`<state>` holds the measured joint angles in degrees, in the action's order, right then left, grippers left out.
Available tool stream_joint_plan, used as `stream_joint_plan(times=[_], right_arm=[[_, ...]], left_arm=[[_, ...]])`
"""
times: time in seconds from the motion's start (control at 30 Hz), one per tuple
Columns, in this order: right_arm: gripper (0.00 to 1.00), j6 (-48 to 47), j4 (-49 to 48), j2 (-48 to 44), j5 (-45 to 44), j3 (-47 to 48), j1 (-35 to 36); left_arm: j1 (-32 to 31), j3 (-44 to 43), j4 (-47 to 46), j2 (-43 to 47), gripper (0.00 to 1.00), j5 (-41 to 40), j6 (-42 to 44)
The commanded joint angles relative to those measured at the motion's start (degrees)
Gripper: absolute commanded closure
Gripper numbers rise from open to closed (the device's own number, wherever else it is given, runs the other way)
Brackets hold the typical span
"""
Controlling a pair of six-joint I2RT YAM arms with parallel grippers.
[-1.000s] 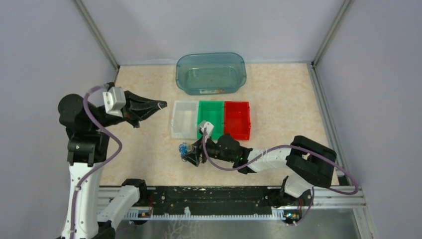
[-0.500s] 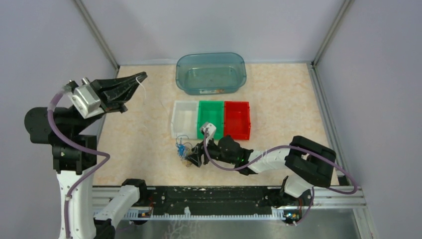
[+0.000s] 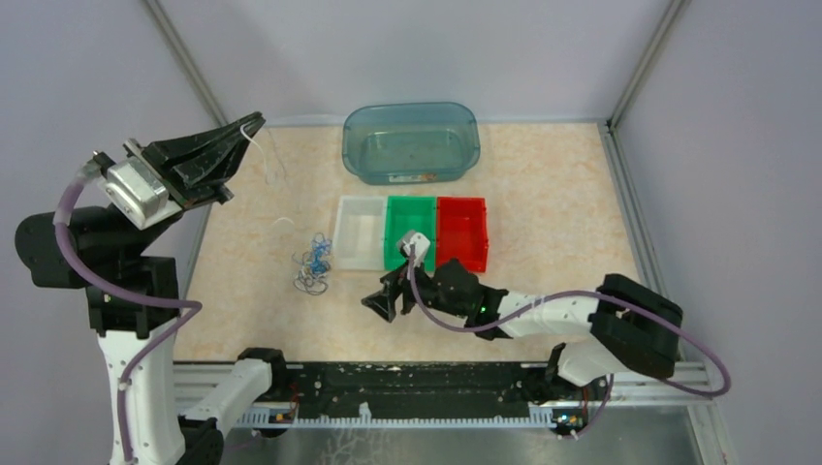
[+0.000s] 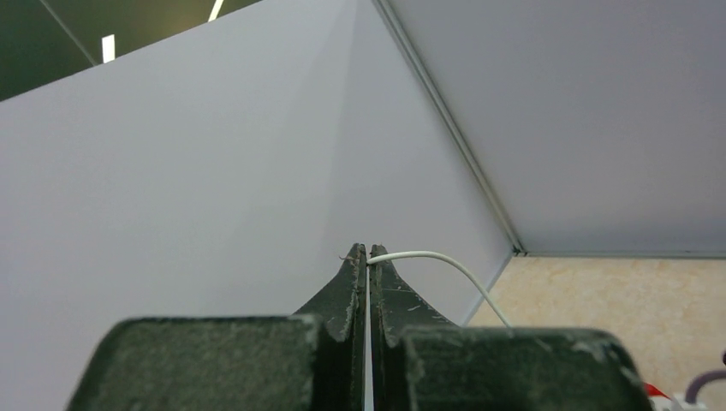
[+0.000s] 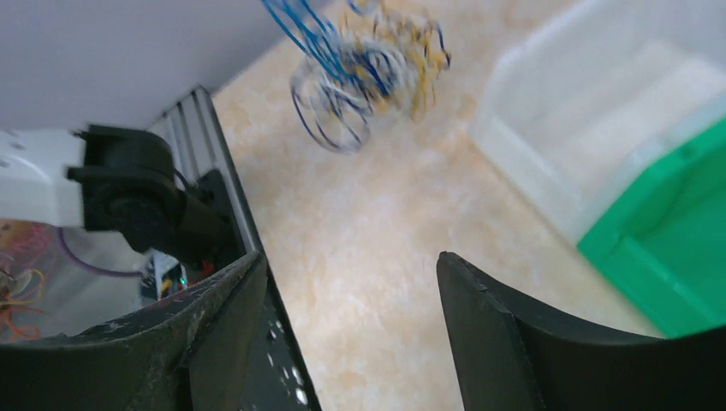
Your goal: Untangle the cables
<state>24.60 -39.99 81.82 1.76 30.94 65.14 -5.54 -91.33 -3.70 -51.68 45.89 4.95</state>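
My left gripper is raised high at the back left, shut on the end of a thin white cable that droops toward the table. The left wrist view shows the jaws pressed together with the white cable arching out to the right. A tangle of blue, yellow-orange and pale cables sits left of the white bin; it is blurred in the right wrist view. My right gripper is low by the table, right of the tangle and apart from it, open with nothing between its fingers.
A white bin, a green bin and a red bin stand side by side mid-table. A teal tub stands behind them. The white bin and green bin lie close to my right gripper.
The right gripper opened and let go of the tangle, which slid left and away from it. The left gripper rose further toward the back left with the white cable.
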Motion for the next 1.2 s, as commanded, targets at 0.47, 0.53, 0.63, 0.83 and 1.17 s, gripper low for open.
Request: stream_joint_plan(times=[0.47, 0.53, 0.63, 0.83, 1.17], right_arm=[[0.26, -11.32, -1.82, 6.99, 9.36, 27.09, 2.49], [0.32, -11.23, -1.30, 8.52, 8.35, 27.37, 2.46], [0.47, -10.61, -1.95, 10.10, 7.94, 26.45, 2.45], [0.59, -6.90, -6.91, 9.59, 6.26, 18.51, 2.49], [0.43, -3.61, -12.43, 6.30, -0.18, 7.85, 2.52]], left_arm=[[-0.29, 3.86, -0.62, 1.45, 1.00, 4.45, -7.29], [-0.26, 3.44, -0.75, 1.42, 1.00, 4.54, -7.43], [-0.32, 1.86, -0.94, 0.95, 1.00, 4.59, -7.62], [-0.32, -1.38, -2.61, -0.42, 1.00, 2.69, -5.20], [-0.28, -5.50, -2.42, -2.82, 1.00, 2.27, -2.82]])
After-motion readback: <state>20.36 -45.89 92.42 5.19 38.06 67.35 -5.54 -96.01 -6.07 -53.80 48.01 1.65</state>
